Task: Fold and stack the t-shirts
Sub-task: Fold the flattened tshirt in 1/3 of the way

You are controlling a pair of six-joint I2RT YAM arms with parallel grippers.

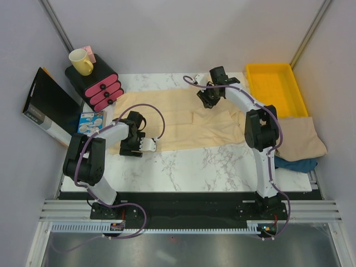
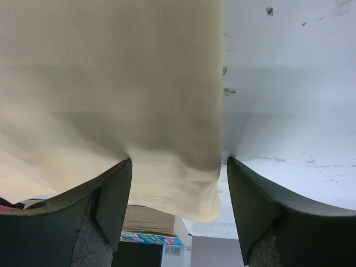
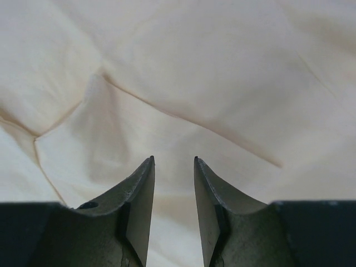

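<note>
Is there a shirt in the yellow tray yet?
No, the yellow tray shows only its bare yellow floor; a tan t-shirt lies outside it, nearer the arms.

The t-shirt [image 1: 178, 125] is pale cream, the table [image 1: 222, 164] white marble veined grey, the tray [image 1: 275, 89] and mug [image 1: 80, 61] yellow.

White marble table [image 1: 183, 167]: cream t-shirt [image 1: 172, 122] spread mid-table, yellow tray [image 1: 275, 89] far right, pink drawers [image 1: 103, 89] far left
</note>
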